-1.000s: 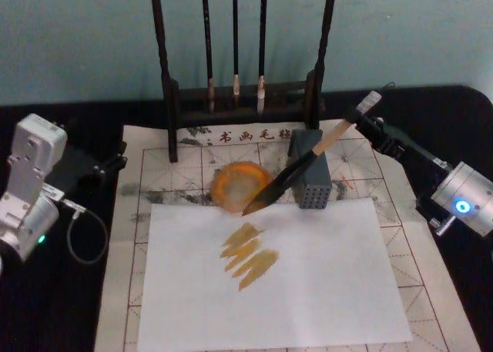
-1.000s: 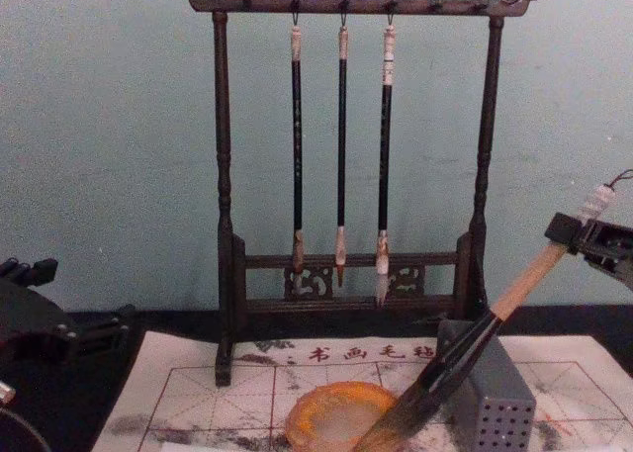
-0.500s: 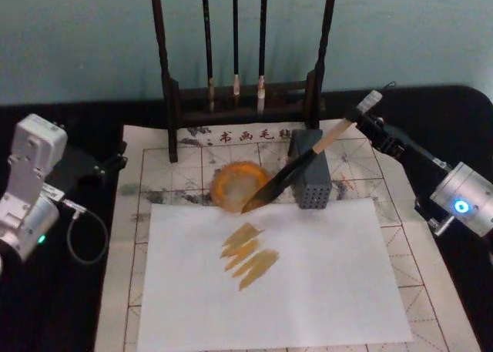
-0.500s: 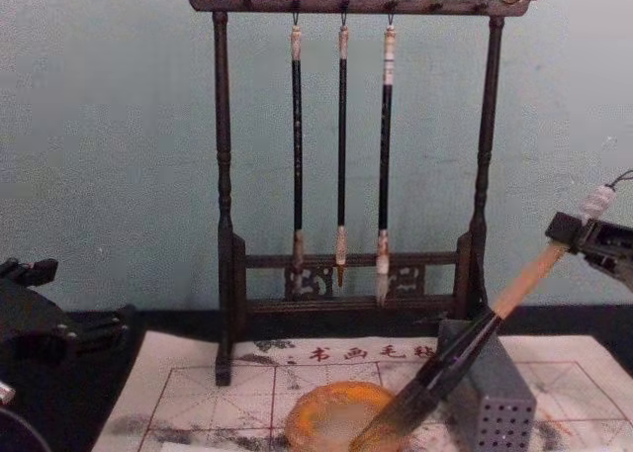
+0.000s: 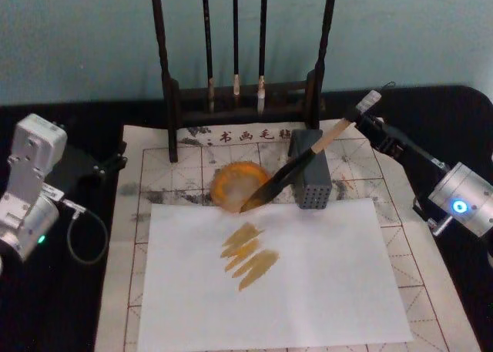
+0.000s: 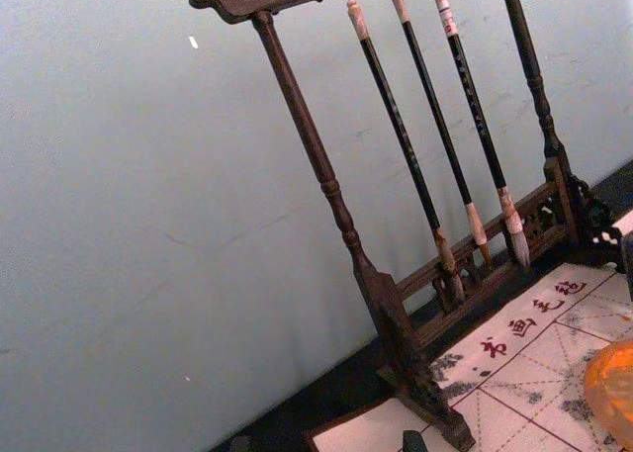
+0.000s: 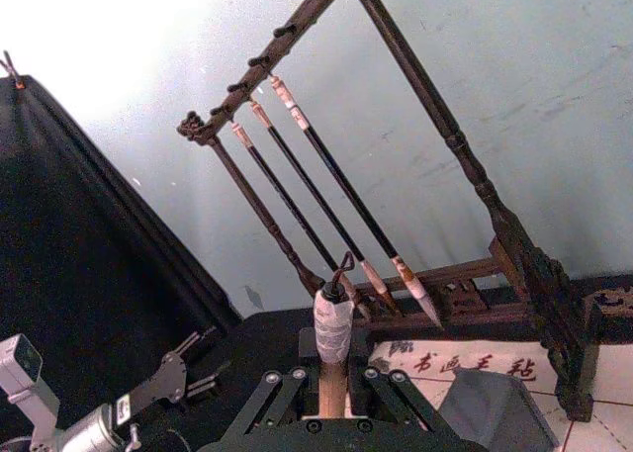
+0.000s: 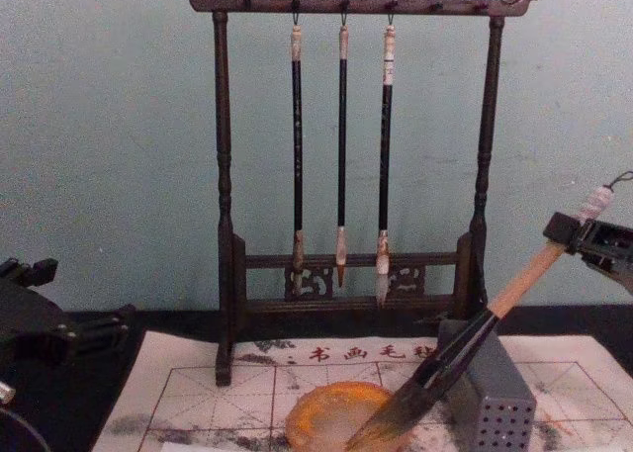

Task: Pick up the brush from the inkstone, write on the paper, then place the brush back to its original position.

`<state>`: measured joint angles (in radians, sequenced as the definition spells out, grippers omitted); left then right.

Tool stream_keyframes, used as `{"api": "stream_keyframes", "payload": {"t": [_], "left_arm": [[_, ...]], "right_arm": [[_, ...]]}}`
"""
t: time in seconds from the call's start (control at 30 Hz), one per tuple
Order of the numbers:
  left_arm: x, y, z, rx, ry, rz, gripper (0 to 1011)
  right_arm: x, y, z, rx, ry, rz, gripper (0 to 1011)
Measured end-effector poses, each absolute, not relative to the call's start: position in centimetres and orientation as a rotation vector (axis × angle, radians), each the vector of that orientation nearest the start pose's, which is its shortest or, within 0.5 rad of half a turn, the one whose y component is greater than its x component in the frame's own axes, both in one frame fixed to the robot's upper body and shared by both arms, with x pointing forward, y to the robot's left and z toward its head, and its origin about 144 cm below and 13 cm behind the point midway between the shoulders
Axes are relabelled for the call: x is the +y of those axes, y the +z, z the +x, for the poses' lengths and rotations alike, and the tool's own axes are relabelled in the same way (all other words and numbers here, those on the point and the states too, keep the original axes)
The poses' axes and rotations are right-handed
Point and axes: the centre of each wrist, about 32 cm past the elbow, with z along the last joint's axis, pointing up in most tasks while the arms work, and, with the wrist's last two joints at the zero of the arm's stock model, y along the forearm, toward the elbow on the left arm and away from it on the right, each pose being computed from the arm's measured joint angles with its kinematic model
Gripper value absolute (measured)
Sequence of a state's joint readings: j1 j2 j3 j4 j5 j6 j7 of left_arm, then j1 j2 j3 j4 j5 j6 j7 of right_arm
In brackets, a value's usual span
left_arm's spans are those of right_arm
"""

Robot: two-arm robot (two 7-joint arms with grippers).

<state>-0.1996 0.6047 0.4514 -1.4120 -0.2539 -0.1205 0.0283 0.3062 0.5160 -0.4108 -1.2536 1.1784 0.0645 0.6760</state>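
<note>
The right gripper (image 5: 363, 122) is closed on the brush (image 5: 304, 161) high up, just below its white-wrapped end, so the long shaft slants down and to the left with the dark tip over the near-right part of the inkstone (image 5: 235, 182). Whether the hairs touch the dish cannot be told. With so long a lever below the grip, a small wrist error could likely swing the tip wide. It might then land on the rim and shove the light dish, or miss it and smear the white sheet (image 5: 308, 290) just near of it, beside the amber strokes (image 5: 248, 256). The shaft also passes close over the grey perforated block (image 5: 312, 184), and a low or sideways move could knock it. If let go while unsupported, the round handle may roll onto the red-gridded paper (image 5: 166, 167). The left gripper (image 5: 110, 165) sits parked at the left edge of the bench. The brush has a pale wooden handle, a black lower section and a bushy, pointed dark tip with a brownish cast. It is much thicker than the three thin brushes (image 8: 341, 145) hanging on the stand (image 8: 223, 175) at the far side.
</note>
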Motion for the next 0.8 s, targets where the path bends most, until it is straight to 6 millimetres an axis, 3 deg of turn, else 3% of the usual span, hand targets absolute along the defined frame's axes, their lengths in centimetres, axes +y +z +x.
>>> {"api": "stream_keyframes", "payload": {"t": [0.8], "left_arm": [[31.0, 114.0, 48.9, -0.285, 1.248, 0.304, 1001]], "right_arm": [[-30.1, 112.8, 52.7, 0.583, -0.753, 0.476, 175]]}}
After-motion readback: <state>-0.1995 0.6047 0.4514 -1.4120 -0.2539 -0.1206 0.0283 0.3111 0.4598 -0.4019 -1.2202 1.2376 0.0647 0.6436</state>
